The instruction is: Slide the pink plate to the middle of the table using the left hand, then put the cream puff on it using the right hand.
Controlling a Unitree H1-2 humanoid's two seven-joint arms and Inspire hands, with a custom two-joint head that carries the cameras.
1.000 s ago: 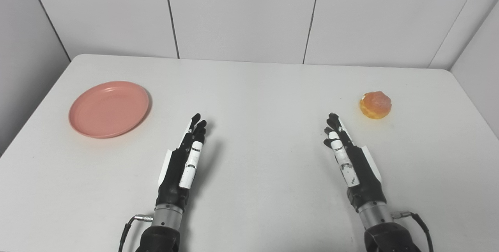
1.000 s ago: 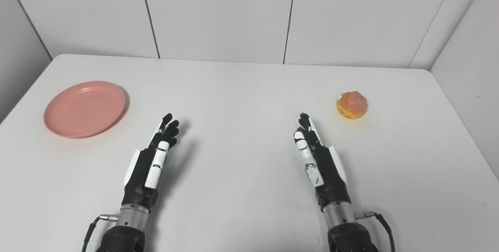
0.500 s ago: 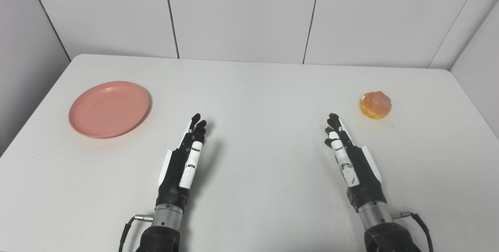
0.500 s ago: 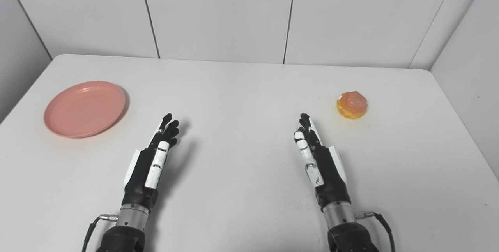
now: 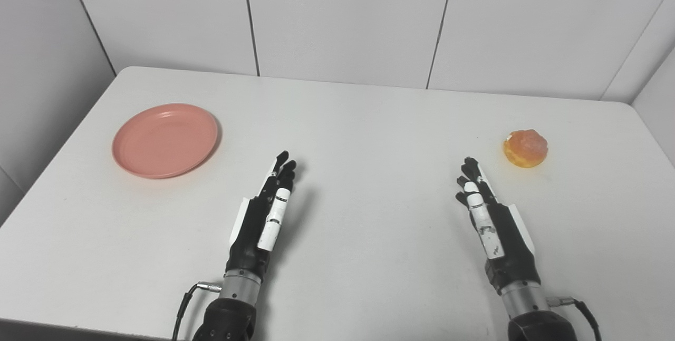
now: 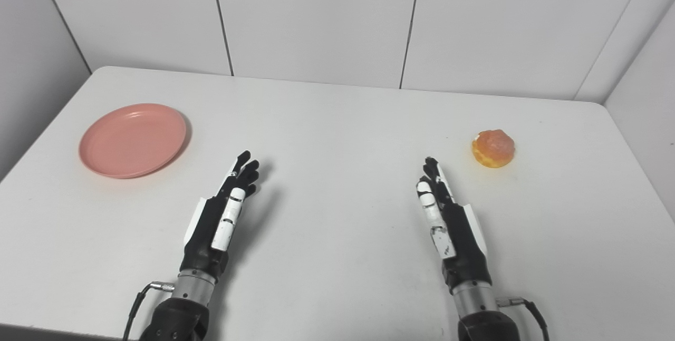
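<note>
Left eye view. White bench (image 5: 369,119), wall panels behind. Plate (image 5: 165,140) sits far left, empty, not yet slid to the middle. Puff (image 5: 525,148) sits far right on bare bench, well apart from the plate. Left hand (image 5: 264,215) lies low over the bench near centre-left, fingers stretched out together and pointing away, holding nothing; the plate is off to its left and apart from it. Right hand (image 5: 491,218) mirrors it on the right, fingers extended, empty, fingertips near the puff but not touching.

Right eye view. Same layout from slightly to one side. Plate (image 6: 132,139) at left, puff (image 6: 493,148) at right, middle of the bench bare between the hands. Left hand (image 6: 223,211) and right hand (image 6: 446,215) both flat, unclenched, gripping nothing.

Progress, as I judge it: nothing done. The slide comes first, then the pick-up and placing of the puff.
</note>
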